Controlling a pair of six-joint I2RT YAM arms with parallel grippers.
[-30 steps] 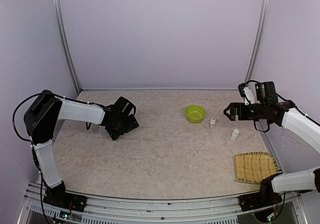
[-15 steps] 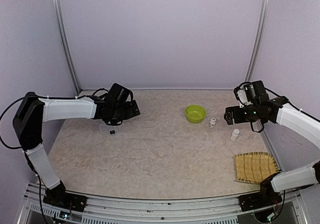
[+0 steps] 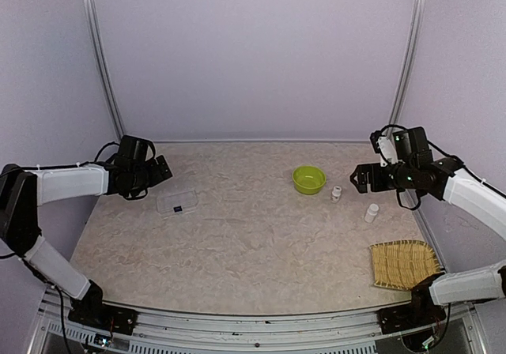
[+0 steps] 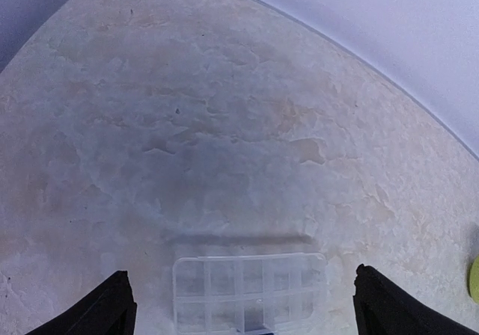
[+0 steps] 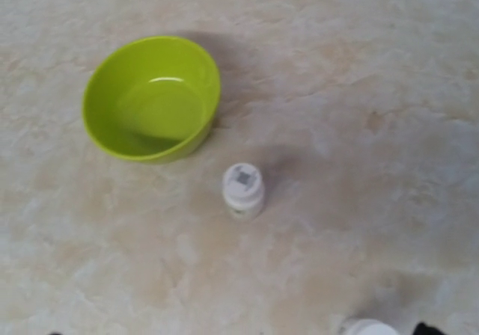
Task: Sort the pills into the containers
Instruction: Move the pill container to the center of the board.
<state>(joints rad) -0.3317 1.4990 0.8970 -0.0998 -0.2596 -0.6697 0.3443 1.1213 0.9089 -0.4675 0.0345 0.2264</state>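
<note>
The pale, marbled worktop (image 3: 261,243) carries everything. At its near right corner lies a woven straw tray (image 3: 403,263). The lime-green bowl (image 3: 308,179) sits well right of centre.

The pill box (image 4: 251,294) lies flat on the left half of the worktop, well apart from the bowl. It is a clear plastic rectangle. The left wrist view shows thin walls dividing it into two rows of small compartments, a grid the overhead view blurs away. The overhead view shows a dark patch inside it near the front edge. Whether that patch is pills cannot be told, and no single pill can be picked out.

The left end effector (image 3: 160,169) hovers just behind the box, apart from it, with its fingers (image 4: 112,309) spread wide and holding nothing. The right end effector (image 3: 357,178) is also wide open and holds nothing. It hangs above two small white bottles, one (image 3: 336,193) just beside the bowl and the other (image 3: 371,212) nearer the tray. The right wrist view shows a dark square mark on the first bottle's cap, which the overhead view does not resolve.
</note>
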